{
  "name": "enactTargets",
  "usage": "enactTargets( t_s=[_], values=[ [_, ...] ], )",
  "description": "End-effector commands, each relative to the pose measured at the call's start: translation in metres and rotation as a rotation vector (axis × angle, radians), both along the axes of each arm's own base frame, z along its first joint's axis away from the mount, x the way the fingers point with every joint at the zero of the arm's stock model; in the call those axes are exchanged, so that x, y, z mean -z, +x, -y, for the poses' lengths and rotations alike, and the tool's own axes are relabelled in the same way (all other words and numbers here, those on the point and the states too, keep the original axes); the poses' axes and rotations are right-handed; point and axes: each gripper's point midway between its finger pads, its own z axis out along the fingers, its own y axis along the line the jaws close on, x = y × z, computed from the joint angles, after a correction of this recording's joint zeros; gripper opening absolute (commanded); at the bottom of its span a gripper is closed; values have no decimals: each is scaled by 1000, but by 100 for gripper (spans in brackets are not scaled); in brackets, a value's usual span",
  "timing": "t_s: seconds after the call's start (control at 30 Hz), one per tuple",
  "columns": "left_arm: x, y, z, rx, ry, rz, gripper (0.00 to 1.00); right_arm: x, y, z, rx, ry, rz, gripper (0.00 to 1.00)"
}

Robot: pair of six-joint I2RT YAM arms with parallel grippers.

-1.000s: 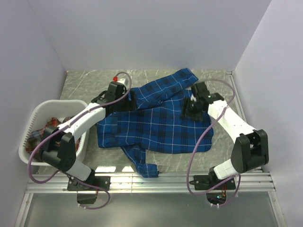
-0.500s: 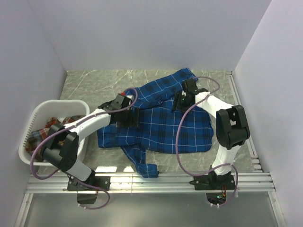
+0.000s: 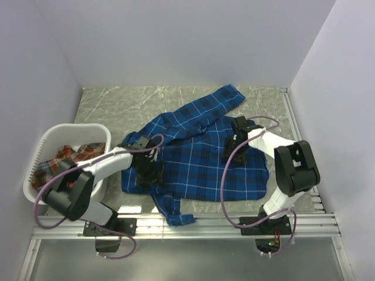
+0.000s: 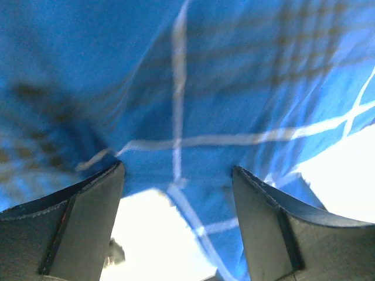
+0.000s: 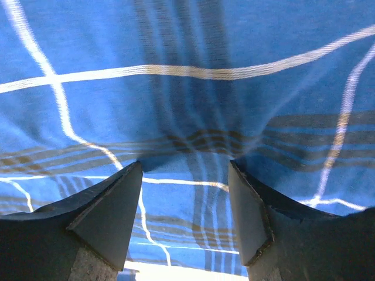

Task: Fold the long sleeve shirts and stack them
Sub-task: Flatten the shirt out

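The grey marbled bench (image 3: 117,102) carries 2 things: a blue plaid shirt (image 3: 199,161) spread out across its middle, reaching the near edge, and a white basket (image 3: 38,153) at its left side.

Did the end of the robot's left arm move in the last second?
Yes. The left gripper has come toward the table's near edge: it was level with the white laundry basket's far rim, now beside its middle, over the blue plaid shirt.

The spread shirt (image 3: 199,167) lies on the tabletop (image 3: 111,105); at its nine o'clock stands the basket (image 3: 36,153), holding the other shirt (image 3: 76,155). The left claw (image 3: 146,174) sits on the spread shirt's nine o'clock edge, the right claw (image 3: 229,150) toward its two o'clock.
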Motion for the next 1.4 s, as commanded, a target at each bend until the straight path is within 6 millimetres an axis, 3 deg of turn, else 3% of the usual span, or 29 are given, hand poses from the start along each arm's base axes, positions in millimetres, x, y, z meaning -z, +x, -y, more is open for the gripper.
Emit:
enactTargets(
  t_s=[0.0, 0.1, 0.2, 0.27, 0.3, 0.33, 0.37, 0.4, 0.43, 0.47, 0.5, 0.53, 0.57, 0.6, 0.63, 0.67, 0.7, 0.73, 0.77, 0.8, 0.87, 1.07, 1.13, 1.17, 1.37],
  values=[
    [-21, -40, 2, 3, -97, -82, 81, -2, -30, 22, 36, -65, -76, 68],
    [-44, -30, 3, 24, -134, 36, 82, -29, -7, 22, 17, -63, 54, 68],
    [-98, 33, 12, -14, -157, 350, 83, -70, 28, 12, -7, -12, 244, 68],
    [-114, 74, 9, -72, -121, 477, 83, -90, 43, 5, -25, 18, 327, 68],
    [-132, 95, 11, -95, -126, 535, 83, -104, 55, -3, -37, 54, 378, 68],
    [-136, 112, 8, -116, -109, 564, 83, -107, 61, -7, -46, 65, 392, 68],
    [-125, 132, 5, -137, -56, 565, 83, -116, 70, -12, -47, 81, 427, 68],
    [-139, 153, 6, -158, -50, 603, 83, -113, 73, -15, -52, 87, 421, 68],
    [-140, 170, 1, -190, -20, 610, 84, -112, 74, -18, -58, 88, 419, 68],
    [-123, 188, -2, -216, 44, 590, 84, -112, 76, -21, -62, 91, 421, 68],
    [-140, 212, 1, -249, 45, 644, 84, -108, 77, -22, -64, 88, 413, 68],
    [-140, 226, 1, -269, 61, 658, 83, -104, 75, -25, -67, 93, 405, 68],
    [-121, 239, 5, -271, 91, 628, 82, -102, 74, -26, -65, 98, 399, 68],
    [-135, 258, 10, -290, 85, 669, 80, -96, 71, -27, -67, 103, 388, 68],
    [-132, 269, 13, -303, 88, 666, 79, -93, 68, -29, -71, 113, 377, 68],
    [-113, 280, 17, -303, 113, 640, 76, -88, 65, -30, -68, 116, 368, 68],
    [-119, 294, 23, -310, 95, 660, 75, -86, 63, -30, -70, 117, 367, 68],
    [-116, 302, 27, -313, 93, 664, 73, -85, 61, -32, -71, 119, 365, 68],
    [-96, 309, 30, -307, 106, 637, 69, -79, 58, -31, -72, 115, 358, 68],
    [-102, 319, 37, -309, 88, 652, 67, -76, 56, -31, -73, 113, 352, 68],
    [-79, 328, 40, -311, 111, 615, 62, -68, 51, -32, -73, 115, 335, 68],
    [-50, 355, 50, -333, 103, 633, 50, -43, 37, -32, -79, 120, 270, 68],
    [-41, 360, 54, -335, 93, 635, 49, -36, 33, -33, -80, 127, 247, 68],
    [-39, 363, 58, -334, 75, 642, 43, -32, 29, -34, -86, 130, 233, 68],
    [-11, 362, 72, -324, 14, 595, 40, -20, 21, -36, -98, 141, 181, 68]
  ],
)
